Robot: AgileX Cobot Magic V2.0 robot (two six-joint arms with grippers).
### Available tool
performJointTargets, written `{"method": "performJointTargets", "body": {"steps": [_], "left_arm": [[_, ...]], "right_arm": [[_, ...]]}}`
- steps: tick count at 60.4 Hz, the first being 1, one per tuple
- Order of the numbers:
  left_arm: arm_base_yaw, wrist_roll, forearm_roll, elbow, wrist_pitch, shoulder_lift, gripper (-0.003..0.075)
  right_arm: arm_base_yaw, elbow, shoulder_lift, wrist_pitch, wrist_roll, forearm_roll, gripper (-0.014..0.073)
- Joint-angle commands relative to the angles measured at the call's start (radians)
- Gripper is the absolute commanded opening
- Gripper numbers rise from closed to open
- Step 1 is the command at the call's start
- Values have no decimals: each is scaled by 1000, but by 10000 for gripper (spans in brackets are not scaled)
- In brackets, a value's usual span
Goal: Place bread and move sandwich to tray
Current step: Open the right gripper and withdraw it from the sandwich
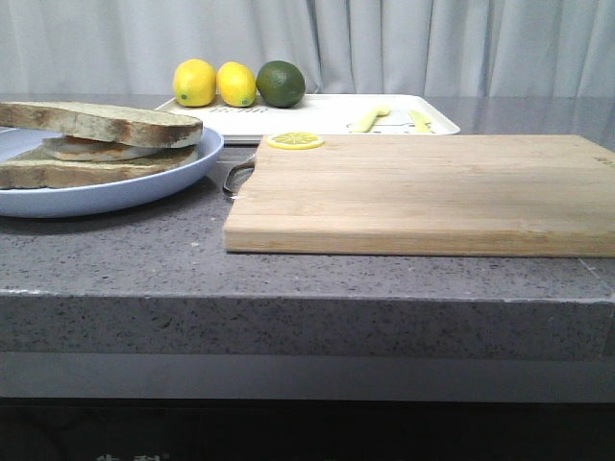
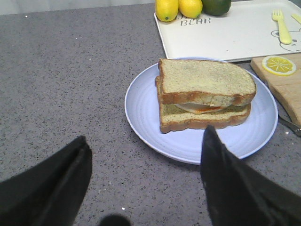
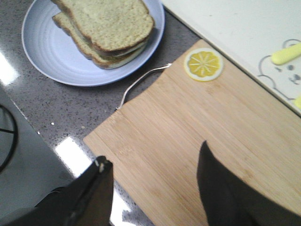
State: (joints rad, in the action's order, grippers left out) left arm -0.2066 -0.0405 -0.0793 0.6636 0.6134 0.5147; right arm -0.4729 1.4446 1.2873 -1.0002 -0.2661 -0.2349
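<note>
- The sandwich sits on the blue plate at the table's left side, just short of the tray.
- The left fingers stand apart and empty, the plate straight ahead, so the left arm is nearer.
- The right fingers, also apart, hover over the cutting board.

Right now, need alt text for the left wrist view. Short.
A sandwich with egg between two bread slices sits on a pale blue plate on a grey counter, beyond the open left gripper. Behind: a white tray holding lemons and a yellow fork.
</note>
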Motion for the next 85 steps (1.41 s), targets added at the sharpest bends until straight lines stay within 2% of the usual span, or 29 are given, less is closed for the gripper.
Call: {"method": "performJointTargets", "body": {"steps": [1, 25, 40, 51, 61, 76, 85], "left_arm": [[-9, -8, -5, 27, -81, 10, 483], [-9, -8, -5, 27, -81, 10, 483], [-9, -8, -5, 27, -81, 11, 483], [-9, -8, -5, 27, -80, 23, 483], [-9, -8, -5, 79, 18, 101, 483], [-1, -8, -5, 261, 193, 355, 483], [92, -6, 9, 369, 221, 517, 483]], "right_arm": [[3, -33, -118, 47, 17, 20, 422], [3, -461, -550, 287, -4, 32, 422], [3, -650, -721, 381, -4, 21, 422], [3, -687, -742, 407, -4, 23, 422], [3, -687, -742, 416, -4, 23, 422], [3, -687, -742, 416, -4, 23, 422], [3, -687, -742, 417, -4, 23, 422]]}}
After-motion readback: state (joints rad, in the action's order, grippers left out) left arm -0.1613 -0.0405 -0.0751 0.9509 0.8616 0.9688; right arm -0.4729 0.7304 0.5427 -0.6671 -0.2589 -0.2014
